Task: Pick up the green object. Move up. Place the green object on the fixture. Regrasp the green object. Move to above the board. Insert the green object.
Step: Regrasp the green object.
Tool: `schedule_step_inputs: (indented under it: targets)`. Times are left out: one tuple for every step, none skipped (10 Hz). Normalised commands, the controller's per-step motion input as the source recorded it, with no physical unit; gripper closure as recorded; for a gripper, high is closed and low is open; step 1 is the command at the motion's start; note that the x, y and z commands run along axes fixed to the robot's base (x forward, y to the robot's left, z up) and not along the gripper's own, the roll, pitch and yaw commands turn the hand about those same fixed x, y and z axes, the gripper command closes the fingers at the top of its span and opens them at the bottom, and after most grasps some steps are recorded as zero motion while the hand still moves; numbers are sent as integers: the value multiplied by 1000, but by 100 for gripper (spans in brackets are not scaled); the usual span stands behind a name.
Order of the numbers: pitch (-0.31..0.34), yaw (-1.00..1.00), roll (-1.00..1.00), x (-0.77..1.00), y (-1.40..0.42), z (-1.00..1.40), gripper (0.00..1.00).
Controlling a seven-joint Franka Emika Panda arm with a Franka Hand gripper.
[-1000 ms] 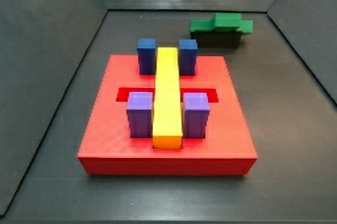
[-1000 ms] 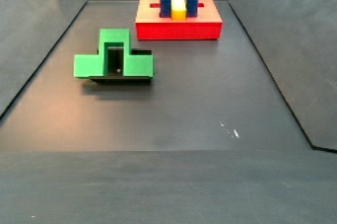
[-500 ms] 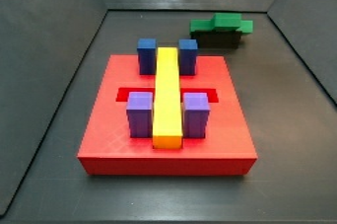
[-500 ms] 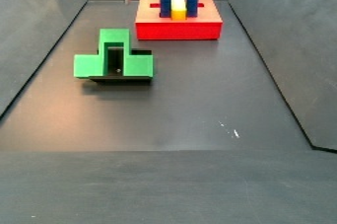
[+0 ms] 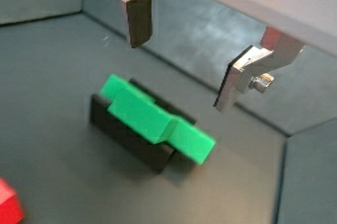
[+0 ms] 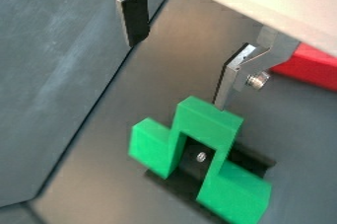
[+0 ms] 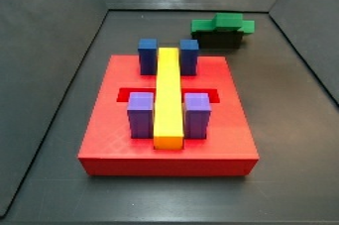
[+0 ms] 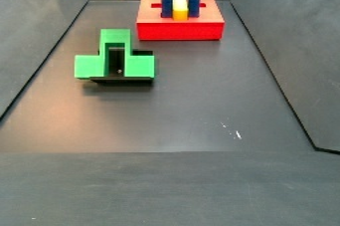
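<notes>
Green object (image 8: 114, 58) resting on fixture (image 5: 126, 134), claw (image 5: 184, 57) wide open, empty, raised above.

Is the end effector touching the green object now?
Apart. In both wrist views the end effector hangs open above the green object, which rests on the fixture; bare floor shows between the fingers and the piece.

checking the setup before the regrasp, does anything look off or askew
Nothing stands out. The green object sits on the fixture, apart from the board, whose blocks stand upright. The end effector is open above the green object, holding nothing.
</notes>
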Motion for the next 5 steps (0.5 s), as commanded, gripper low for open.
schedule_step_inputs:
  targets:
    - [211, 291, 1000, 109, -63, 0, 0]
    - [174, 349, 1000, 74, -69, 0, 0]
    - [120, 471, 1000, 11, -54, -97, 0]
    - [114, 657, 854, 49, 0, -297, 0]
    - [94, 677, 629, 103, -40, -409, 0]
